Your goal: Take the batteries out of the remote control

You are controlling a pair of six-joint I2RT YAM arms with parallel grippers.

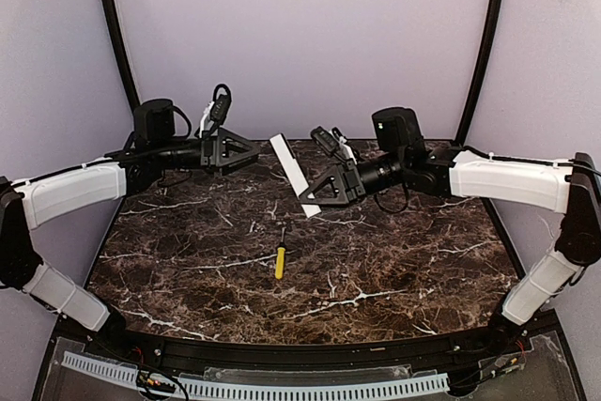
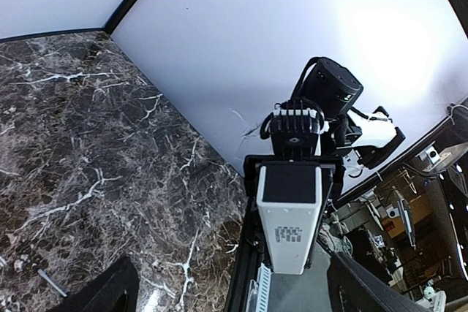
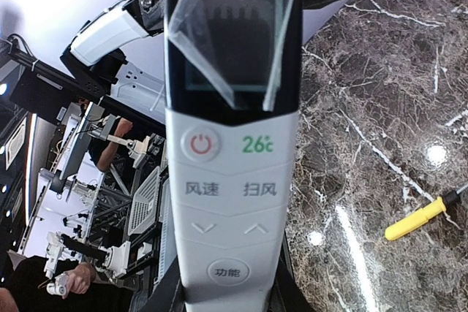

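My right pincer (image 1: 324,192) is pinching the remote control (image 1: 296,174) by its nearer end and holds it off the bench (image 1: 178,260). The bar slants away toward the back wall. In the right wrist view, the button face of the remote control (image 3: 234,151) is turned to the camera. It shows a red power key, a green "26" mark and a small screen with clear film peeling at its corners.

My left pincer (image 1: 246,151) hangs to the left of the remote, apart from it, with nothing between its widely spread fingers (image 2: 110,290). In its wrist view I see the other side of the remote (image 2: 289,231). That side is white, with a small printed label and a dark square patch just above it. I cannot tell whether the patch is the battery bay or whether a cover sits over it, and I cannot see what the bay holds.

A yellow-handled screwdriver (image 1: 280,260) lies flat on the bench near its middle, on my side of the raised remote.
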